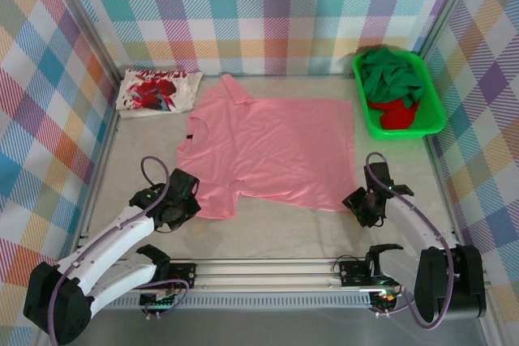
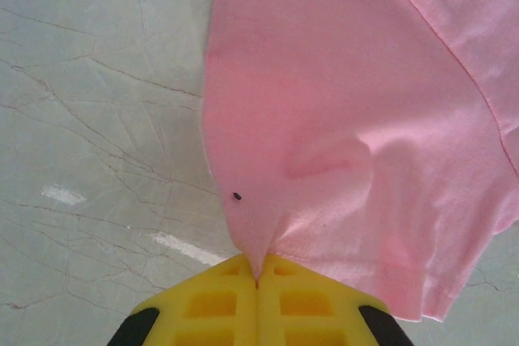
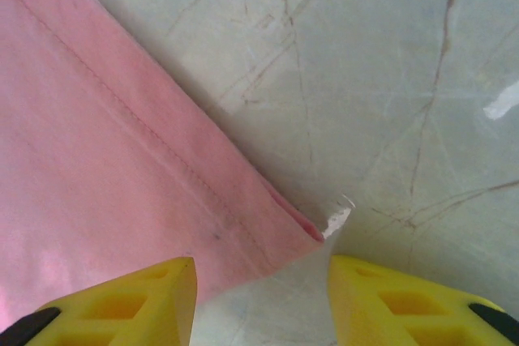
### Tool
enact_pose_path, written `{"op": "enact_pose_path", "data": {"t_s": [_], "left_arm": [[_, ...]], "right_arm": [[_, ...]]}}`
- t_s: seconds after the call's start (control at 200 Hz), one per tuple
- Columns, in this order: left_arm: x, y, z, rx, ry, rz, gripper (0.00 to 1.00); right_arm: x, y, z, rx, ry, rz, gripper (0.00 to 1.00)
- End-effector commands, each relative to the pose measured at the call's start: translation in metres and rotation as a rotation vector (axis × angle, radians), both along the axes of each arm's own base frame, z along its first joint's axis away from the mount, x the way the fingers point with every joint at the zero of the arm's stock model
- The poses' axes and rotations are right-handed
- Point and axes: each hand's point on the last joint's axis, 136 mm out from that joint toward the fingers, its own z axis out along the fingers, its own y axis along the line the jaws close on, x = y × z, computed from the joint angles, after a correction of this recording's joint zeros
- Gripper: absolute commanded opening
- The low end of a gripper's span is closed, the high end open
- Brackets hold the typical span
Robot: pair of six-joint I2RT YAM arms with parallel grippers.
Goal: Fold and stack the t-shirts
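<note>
Left hand [image 2: 258, 271] on one pink t-shirt [image 2: 340, 119]

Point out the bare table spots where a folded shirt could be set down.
Bare: the strip between the pink t-shirt and the green tray; the patch in front of the white printed t-shirt, left of the pink one. Crowded: the middle, and the tray, heaped with clothes.

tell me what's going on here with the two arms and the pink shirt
The arms are working on the salmon-pink t-shirt, spread flat. The left pincer is shut on its near sleeve; the right pincer is open, straddling the near hem corner. A white printed shirt lies at the far left, and a dark green shirt and a red one sit in the green tray.
</note>
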Motion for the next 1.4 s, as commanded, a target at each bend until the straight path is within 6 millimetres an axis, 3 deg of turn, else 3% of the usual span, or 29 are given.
{"op": "enact_pose_path", "data": {"t_s": [0.0, 0.345, 0.45, 0.595, 0.835, 1.03, 1.205, 1.395], "left_arm": [[-0.005, 0.004, -0.006, 0.008, 0.014, 0.009, 0.00], [-0.002, 0.004, -0.003, 0.005, -0.001, 0.010, 0.00], [-0.003, 0.005, -0.001, 0.007, -0.004, 0.018, 0.00], [-0.002, 0.009, 0.008, 0.007, -0.040, 0.039, 0.00], [-0.031, 0.028, 0.021, -0.002, -0.057, 0.077, 0.00], [-0.034, 0.014, 0.032, -0.072, -0.087, 0.024, 0.00], [-0.015, 0.011, 0.078, -0.039, -0.189, -0.014, 0.00], [0.018, -0.008, 0.089, -0.033, -0.219, -0.065, 0.00]], "right_arm": [[0.008, -0.008, 0.001, -0.029, -0.051, -0.035, 0.45], [0.012, -0.007, -0.011, -0.031, -0.042, -0.037, 0.40], [0.014, -0.007, -0.008, -0.027, -0.054, -0.034, 0.27], [0.014, -0.006, 0.001, -0.024, -0.075, -0.029, 0.00], [-0.011, -0.009, 0.016, -0.022, -0.054, -0.046, 0.00], [-0.024, -0.014, 0.026, -0.023, -0.076, -0.056, 0.00], [-0.013, -0.016, 0.047, -0.045, -0.134, -0.032, 0.00], [0.010, -0.015, 0.060, -0.056, -0.172, 0.009, 0.00]]}}
